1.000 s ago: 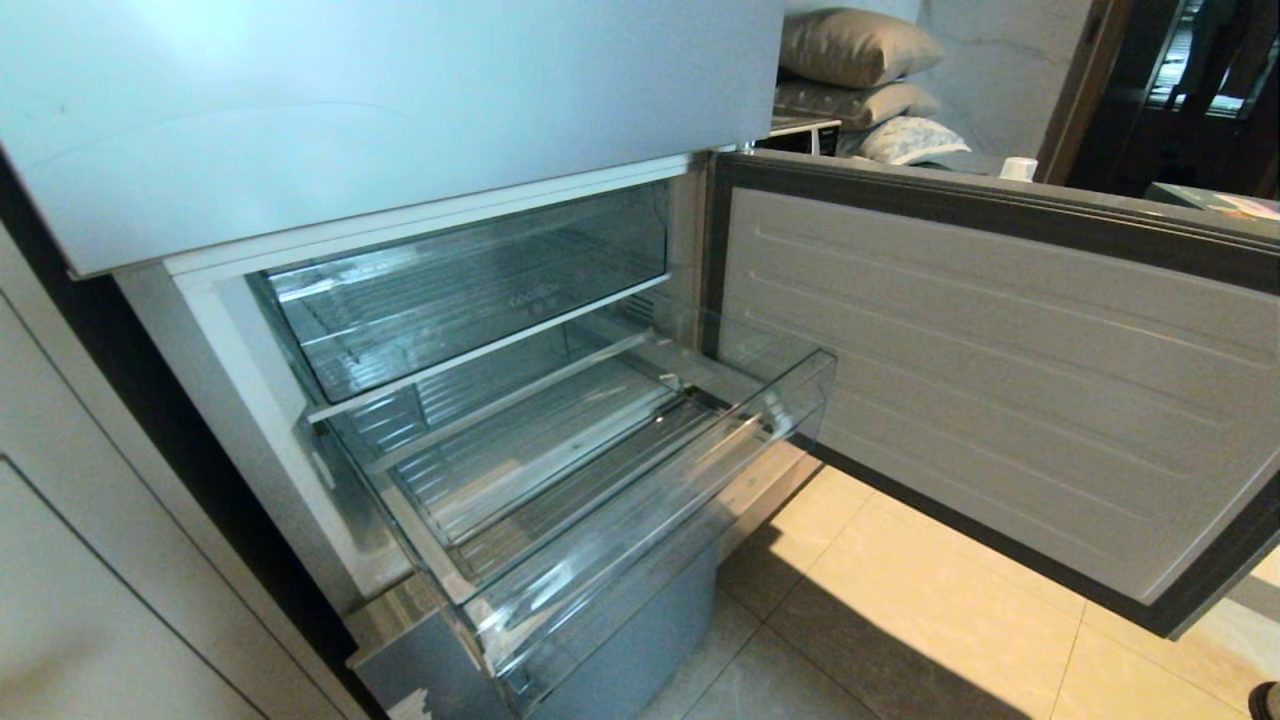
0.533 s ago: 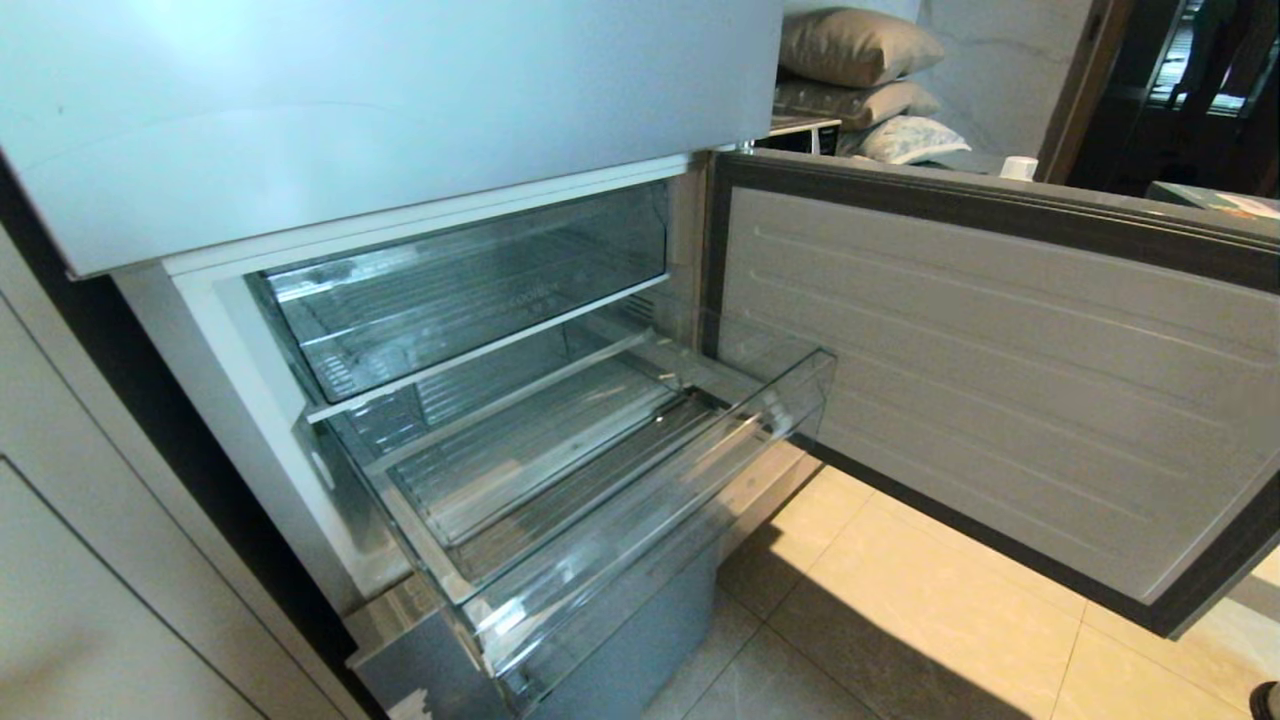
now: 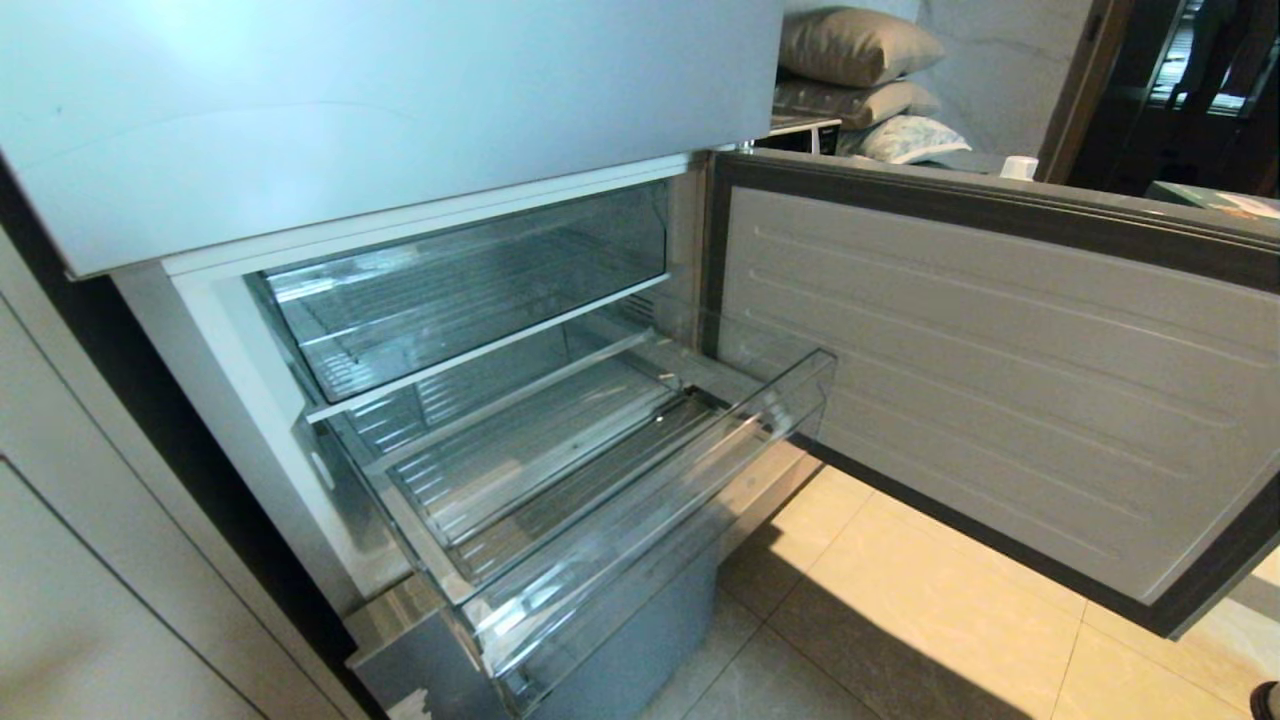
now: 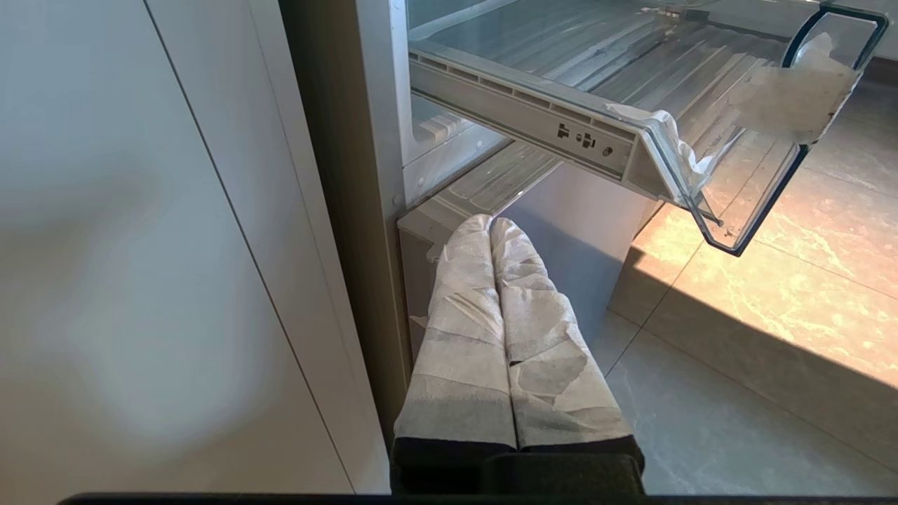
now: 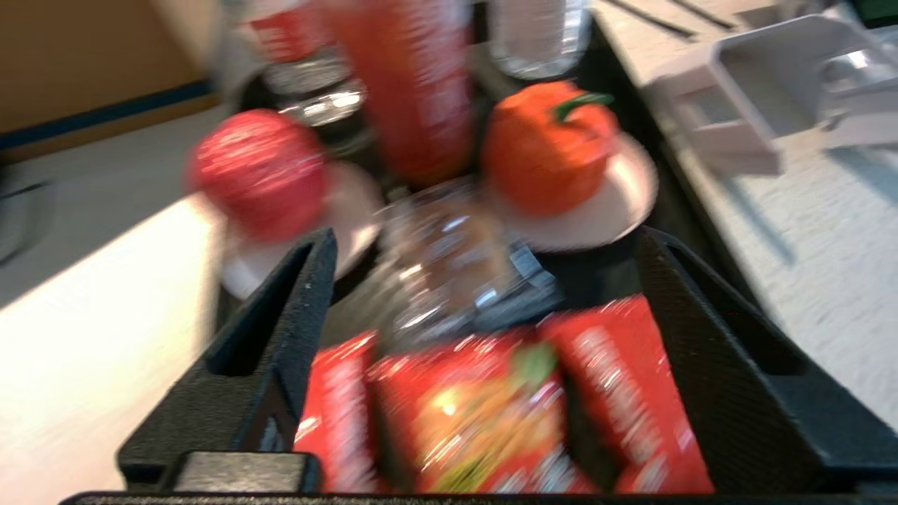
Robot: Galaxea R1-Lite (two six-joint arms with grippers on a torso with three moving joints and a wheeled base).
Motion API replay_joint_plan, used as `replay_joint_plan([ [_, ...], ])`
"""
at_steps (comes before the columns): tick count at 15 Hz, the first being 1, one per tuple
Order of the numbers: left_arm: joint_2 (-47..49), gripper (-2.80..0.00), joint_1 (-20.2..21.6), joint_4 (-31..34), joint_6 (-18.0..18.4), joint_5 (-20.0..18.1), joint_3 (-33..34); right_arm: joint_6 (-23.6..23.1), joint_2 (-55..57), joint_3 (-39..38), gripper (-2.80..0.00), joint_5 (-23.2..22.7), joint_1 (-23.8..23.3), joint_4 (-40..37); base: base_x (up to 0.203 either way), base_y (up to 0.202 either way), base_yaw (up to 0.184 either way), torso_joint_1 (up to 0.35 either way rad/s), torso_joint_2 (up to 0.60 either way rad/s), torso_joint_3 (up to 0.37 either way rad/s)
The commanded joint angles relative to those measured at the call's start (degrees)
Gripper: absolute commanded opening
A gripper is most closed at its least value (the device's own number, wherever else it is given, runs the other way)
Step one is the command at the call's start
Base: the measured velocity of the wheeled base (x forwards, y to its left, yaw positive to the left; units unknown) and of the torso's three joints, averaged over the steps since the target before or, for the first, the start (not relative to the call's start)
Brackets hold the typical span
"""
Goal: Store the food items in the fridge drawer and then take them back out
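Note:
In the right wrist view, a red fruit (image 5: 259, 172) and an orange-red fruit (image 5: 544, 144) with a green stalk each sit on a small white dish. My right gripper (image 5: 484, 242) hovers just short of them, open, its black fingers (image 5: 280, 337) spread wide and holding nothing. Neither the fruits nor this gripper appear in the head view. The clear fridge drawer (image 3: 640, 500) is pulled out and empty. My left gripper (image 4: 491, 224) is shut, its white-wrapped fingers pressed together low by the fridge's bottom corner, under the drawer (image 4: 631, 140).
Red snack packets (image 5: 477, 414) and a clear wrapped pack (image 5: 449, 259) lie under the right gripper, with bottles (image 5: 414, 77) behind the fruits. A white box (image 5: 758, 91) stands on the counter beside them. The fridge door (image 3: 980, 380) hangs open to the right, and an upper clear drawer (image 3: 460, 290) is pushed in.

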State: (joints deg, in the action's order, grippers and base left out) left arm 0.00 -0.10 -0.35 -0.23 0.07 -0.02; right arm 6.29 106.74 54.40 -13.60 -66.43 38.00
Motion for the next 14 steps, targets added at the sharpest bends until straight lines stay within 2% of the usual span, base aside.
replay_joint_plan([
  [1,0.1,-2.8,0.0,-0.1,0.0,0.0,0.1,-0.1,7.1,5.3,0.0,-0.1,-1.3,0.2,0.0,0.0,0.0,0.0,0.0,0.0],
  [8,0.1,-2.8,0.0,0.0,0.0,0.0,0.1,-0.1,16.0,15.9,0.0,-0.3,-2.6,0.1,0.0,0.0,0.0,0.0,0.0,0.0],
  [14,0.1,-2.8,0.0,-0.1,0.0,0.0,0.1,-1.2,21.3,21.7,0.0,-2.8,-2.3,0.1,0.0,0.0,0.0,0.0,0.0,0.0],
])
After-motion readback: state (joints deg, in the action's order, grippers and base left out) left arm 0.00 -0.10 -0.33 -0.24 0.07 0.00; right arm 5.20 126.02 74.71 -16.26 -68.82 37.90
